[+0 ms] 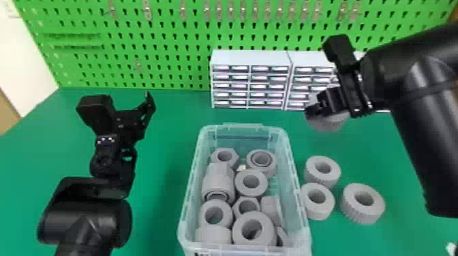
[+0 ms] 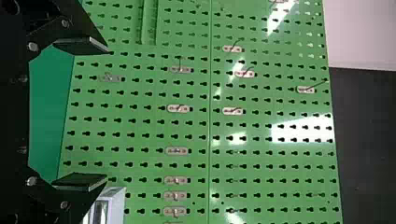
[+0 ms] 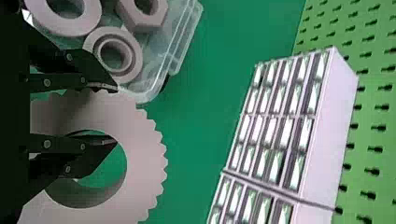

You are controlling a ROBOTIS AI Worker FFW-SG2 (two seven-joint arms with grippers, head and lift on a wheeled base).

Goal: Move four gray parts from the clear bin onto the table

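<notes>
My right gripper [image 1: 315, 109] is at the right, above the table beyond the loose parts, shut on a gray ring [image 1: 329, 123]. In the right wrist view the gripper [image 3: 114, 114] has one finger outside the toothed rim and the other in the hole of the ring [image 3: 144, 163]. Three gray rings [image 1: 363, 204] stand on the table [image 1: 153, 204] right of the clear bin [image 1: 296, 190]. Inside the bin lie several gray parts [image 1: 251, 182]. My left gripper [image 1: 151, 102] is parked open at the left; in the left wrist view the gripper [image 2: 108, 114] has nothing between its fingers.
White drawer cabinets [image 1: 250, 58] stand at the table's back, with a green pegboard [image 1: 153, 61] behind them. The right arm spans the right side above the table. A small white object [image 1: 451, 248] lies near the lower right corner.
</notes>
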